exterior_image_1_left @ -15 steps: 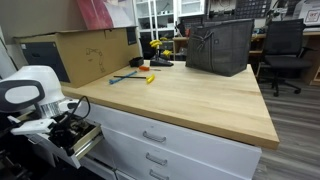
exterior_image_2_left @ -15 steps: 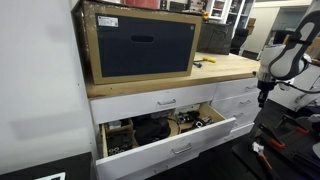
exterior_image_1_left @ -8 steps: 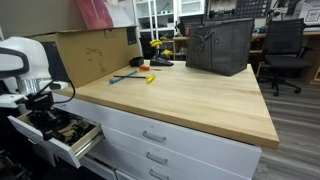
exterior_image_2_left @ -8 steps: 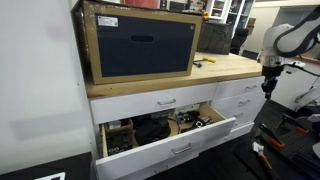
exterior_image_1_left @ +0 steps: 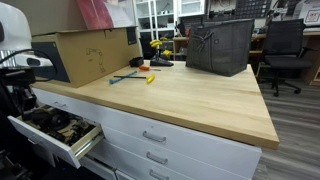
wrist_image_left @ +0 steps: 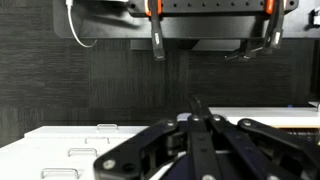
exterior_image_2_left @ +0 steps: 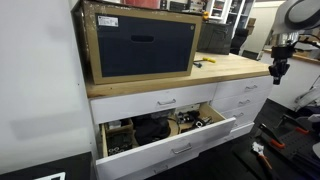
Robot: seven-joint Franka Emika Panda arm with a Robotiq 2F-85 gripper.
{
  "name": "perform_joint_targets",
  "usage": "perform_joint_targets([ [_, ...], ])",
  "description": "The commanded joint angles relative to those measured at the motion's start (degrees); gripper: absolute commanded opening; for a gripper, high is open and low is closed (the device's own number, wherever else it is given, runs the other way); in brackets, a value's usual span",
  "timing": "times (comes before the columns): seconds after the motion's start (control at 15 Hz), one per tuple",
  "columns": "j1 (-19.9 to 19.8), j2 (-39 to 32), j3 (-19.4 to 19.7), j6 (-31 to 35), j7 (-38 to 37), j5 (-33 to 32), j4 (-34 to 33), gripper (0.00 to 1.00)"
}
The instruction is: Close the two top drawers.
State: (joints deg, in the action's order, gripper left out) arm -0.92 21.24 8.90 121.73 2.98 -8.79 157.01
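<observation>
A wide white drawer stands pulled far out of the cabinet, full of dark tools and clutter; it also shows in an exterior view. The white drawer front above it, with a silver handle, sits flush under the wooden benchtop. The neighbouring column's top drawer also sits flush. My gripper hangs shut and empty beside the benchtop's end, level with its top and apart from every drawer. In the wrist view the fingers meet with nothing between them.
A large cardboard box stands on the benchtop. A dark basket and small tools lie further along it. An office chair stands beyond. Lower white drawer fronts show in the wrist view.
My arm has risen and drawn back from the pulled-out drawer's front to benchtop height. The drawers have not moved.
</observation>
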Motion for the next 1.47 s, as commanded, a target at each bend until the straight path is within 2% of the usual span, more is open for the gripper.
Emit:
perform_joint_targets([
  [0.0, -1.4, 6.9, -2.5, -4.3, -0.5, 2.6, -1.3, 0.0],
  [0.2, -1.3, 11.0, -3.5, -6.4, -0.5, 3.8, -3.5, 0.0],
  [0.4, -1.0, 12.8, -4.0, -11.5, 0.1, 5.0, -7.6, 0.0],
  [0.93, -0.8, 11.6, -5.3, -27.2, -0.9, 5.0, -22.5, 0.0],
  [1.4, -0.6, 12.3, -6.9, -30.8, -1.4, 4.3, -27.5, 0.0],
])
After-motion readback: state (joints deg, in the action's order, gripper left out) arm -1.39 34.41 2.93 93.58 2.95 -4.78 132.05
